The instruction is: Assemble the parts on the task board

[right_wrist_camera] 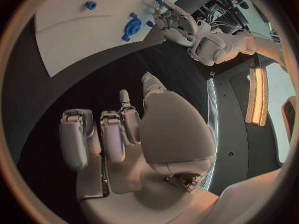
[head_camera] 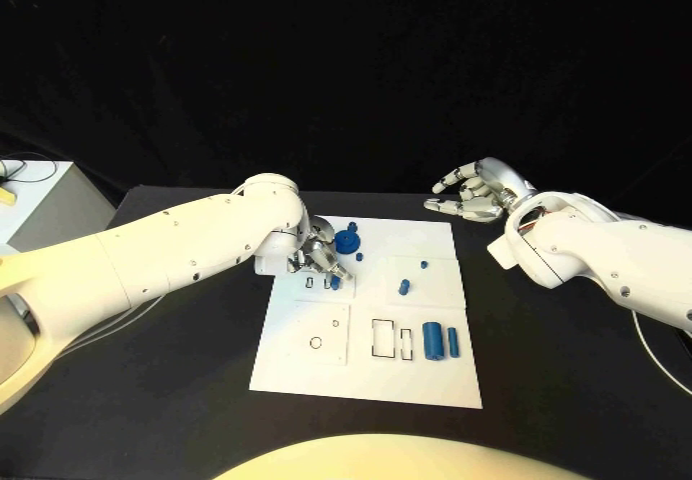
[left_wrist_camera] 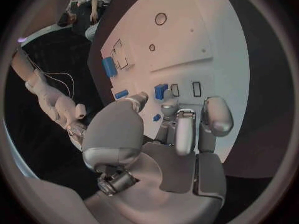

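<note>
I have the left hand point(head_camera: 320, 255) down over the far left part of the task board point(head_camera: 303, 370), its fingers point(left_wrist_camera: 186, 129) reaching toward a small blue block point(left_wrist_camera: 161, 90) that sits right beside two empty rectangular slots. From the left wrist view the fingers look narrowly bunched with the tips just short of that block; I cannot tell for sure whether they pinch anything, since the tips hide what lies under them. My judgement is that the block lies straight ahead of the fingertips, just beyond them, with its long side running across the line of the fingers, so the coming move turns on closing that small gap without nudging it off line. The blue gear-shaped part point(head_camera: 348, 243) stands on the board just beyond the left hand, toward the far edge. Two small blue pegs point(head_camera: 407, 287) lie toward the board's middle, and two long blue bars point(head_camera: 443, 342) lie side by side near its right edge, long axes pointing away from me. The right hand point(head_camera: 473, 192) hovers over the bench off the board's far right corner, fingers loosely curled and holding nothing, well apart from every part, so the left hand is plainly the nearer one.
</note>
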Available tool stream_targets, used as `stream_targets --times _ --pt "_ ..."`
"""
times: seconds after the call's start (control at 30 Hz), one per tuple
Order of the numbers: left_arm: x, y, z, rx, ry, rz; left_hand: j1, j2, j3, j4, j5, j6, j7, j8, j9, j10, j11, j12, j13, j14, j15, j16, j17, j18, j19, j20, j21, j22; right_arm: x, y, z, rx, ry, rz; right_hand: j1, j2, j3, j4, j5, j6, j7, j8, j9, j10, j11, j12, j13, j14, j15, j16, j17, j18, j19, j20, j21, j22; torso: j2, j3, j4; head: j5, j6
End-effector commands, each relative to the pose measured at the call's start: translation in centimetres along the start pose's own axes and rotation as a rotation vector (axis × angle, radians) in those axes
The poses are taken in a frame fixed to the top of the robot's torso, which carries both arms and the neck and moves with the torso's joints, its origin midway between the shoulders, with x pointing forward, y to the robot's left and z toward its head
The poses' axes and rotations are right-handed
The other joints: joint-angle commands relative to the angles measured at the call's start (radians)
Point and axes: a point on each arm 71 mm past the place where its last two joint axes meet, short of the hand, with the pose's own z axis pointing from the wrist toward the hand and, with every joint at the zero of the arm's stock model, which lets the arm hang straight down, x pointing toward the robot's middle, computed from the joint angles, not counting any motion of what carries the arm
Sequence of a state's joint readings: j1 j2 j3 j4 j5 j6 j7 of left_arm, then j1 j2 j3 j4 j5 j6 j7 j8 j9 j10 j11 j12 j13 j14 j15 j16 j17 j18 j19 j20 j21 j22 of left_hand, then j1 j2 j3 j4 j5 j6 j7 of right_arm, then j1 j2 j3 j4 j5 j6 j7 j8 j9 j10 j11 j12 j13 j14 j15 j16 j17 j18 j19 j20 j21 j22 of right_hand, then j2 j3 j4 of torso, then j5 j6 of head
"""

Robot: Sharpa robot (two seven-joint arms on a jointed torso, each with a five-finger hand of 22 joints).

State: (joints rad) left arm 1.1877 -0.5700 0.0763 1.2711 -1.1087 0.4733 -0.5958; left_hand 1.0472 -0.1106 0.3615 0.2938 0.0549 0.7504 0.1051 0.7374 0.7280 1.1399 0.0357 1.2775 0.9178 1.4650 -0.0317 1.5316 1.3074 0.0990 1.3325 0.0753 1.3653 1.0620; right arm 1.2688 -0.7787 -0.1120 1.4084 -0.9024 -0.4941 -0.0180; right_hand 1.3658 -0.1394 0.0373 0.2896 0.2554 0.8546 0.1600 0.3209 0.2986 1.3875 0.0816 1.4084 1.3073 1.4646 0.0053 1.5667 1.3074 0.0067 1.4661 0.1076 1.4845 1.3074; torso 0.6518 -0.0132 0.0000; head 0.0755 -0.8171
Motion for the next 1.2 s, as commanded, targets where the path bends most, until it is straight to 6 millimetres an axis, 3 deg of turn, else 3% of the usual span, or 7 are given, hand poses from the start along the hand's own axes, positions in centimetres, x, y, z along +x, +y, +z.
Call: stream_targets --times 0.03,0.93,1.03,1.2 --pt "0.13 -0.24 -0.02 0.007 0.019 0.023 0.017 -0.001 0.002 -0.004 0.002 -0.008 0.003 -0.006 0.003 -0.011 0.0 -0.005 -0.002 0.069 0.005 -0.006 0.177 -0.002 -0.008 -0.002 -0.005 -0.003 0.14 0.1 0.03 -0.008 0.016 -0.014 -0.007 -0.001 -0.006 0.002 -0.005 -0.009 0.0 0.006 0.001 0.001 -0.004 0.001 0.105 0.102 -0.004 -0.005 0.249 0.014 0.074 -0.007 -0.003 0.213 0.0 -0.0002 0.0008 0.0 -0.002" --pt "0.17 0.31 0.4 -0.001 0.033 0.016 0.059 0.022 0.022 -0.005 0.002 -0.008 0.004 -0.01 0.013 -0.017 0.001 -0.007 -0.007 0.067 0.006 -0.008 0.175 -0.001 -0.011 0.0 -0.008 -0.006 0.3 0.2 0.07 -0.009 0.023 -0.015 -0.006 0.001 -0.005 0.001 -0.008 -0.009 0.0 0.007 0.002 0.002 -0.004 0.002 0.105 0.102 -0.004 -0.006 0.249 0.014 0.075 -0.007 -0.002 0.213 0.001 -0.0003 0.0018 -0.001 -0.011" --pt "0.13 0.32 0.4 0.008 0.028 0.01 0.105 0.042 0.059 -0.01 0.001 -0.009 0.001 -0.015 0.019 -0.035 -0.001 -0.021 -0.03 0.065 0.004 -0.011 0.171 0.001 -0.016 0.0 -0.012 -0.015 0.34 0.2 0.09 -0.008 0.024 -0.015 -0.006 0.001 -0.005 0.001 -0.008 -0.009 0.0 0.007 0.002 0.002 -0.004 0.002 0.105 0.102 -0.004 -0.006 0.249 0.014 0.075 -0.007 -0.002 0.213 0.001 -0.0001 0.0019 -0.001 -0.011" --pt "0.13 0.37 0.37 0.027 0.03 -0.008 0.163 0.046 0.127 -0.02 0.001 -0.009 -0.002 -0.019 0.031 -0.044 -0.005 -0.034 -0.047 0.064 0.001 -0.012 0.169 0.001 -0.018 -0.001 -0.014 -0.018 0.35 0.17 0.11 -0.007 0.025 -0.015 -0.006 0.003 -0.005 0.001 -0.011 -0.009 0.0 0.008 0.002 0.001 -0.004 0.001 0.104 0.102 -0.004 -0.006 0.248 0.014 0.074 -0.007 -0.004 0.212 0.001 0.0005 0.0006 0.0 -0.016"
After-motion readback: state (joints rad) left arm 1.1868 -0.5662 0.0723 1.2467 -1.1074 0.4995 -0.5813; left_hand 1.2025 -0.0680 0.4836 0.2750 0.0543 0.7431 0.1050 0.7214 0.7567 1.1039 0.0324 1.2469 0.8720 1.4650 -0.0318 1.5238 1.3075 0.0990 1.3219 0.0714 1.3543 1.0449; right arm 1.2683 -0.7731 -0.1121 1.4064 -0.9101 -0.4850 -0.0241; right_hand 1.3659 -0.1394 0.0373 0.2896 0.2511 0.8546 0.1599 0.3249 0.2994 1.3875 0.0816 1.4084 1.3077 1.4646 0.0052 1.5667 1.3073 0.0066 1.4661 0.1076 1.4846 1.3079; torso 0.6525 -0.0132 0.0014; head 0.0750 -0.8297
